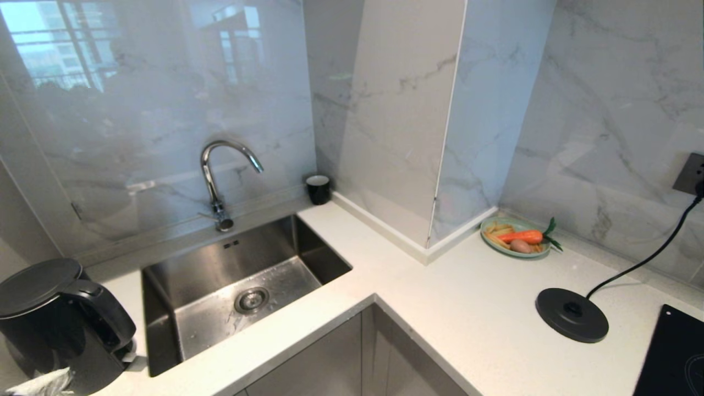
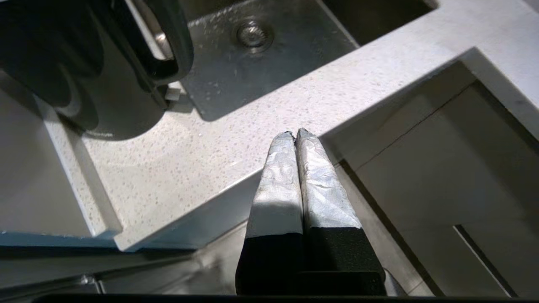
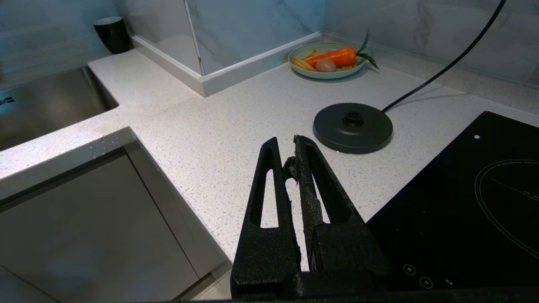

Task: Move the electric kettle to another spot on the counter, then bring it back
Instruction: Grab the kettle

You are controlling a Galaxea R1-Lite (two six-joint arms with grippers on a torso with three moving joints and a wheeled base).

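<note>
Left tool [image 2: 294, 135], clenched and empty, hangs over the front edge of the surface [image 2: 177, 168], short of the electric kettle [image 2: 80, 63] standing off its base disc [image 1: 572, 315], left of the sink [image 1: 242, 286]. Judged step: approach for the return carry. Next, the tool must release and close on the looped handle [image 2: 168, 46]; right tool [image 3: 290, 147], likewise clenched and empty, sits idle near the base.

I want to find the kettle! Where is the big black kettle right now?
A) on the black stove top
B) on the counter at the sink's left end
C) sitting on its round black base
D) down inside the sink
B: the electric kettle stands on the white counter to the left of the sink, while the round base sits bare, far off on the right.
</note>
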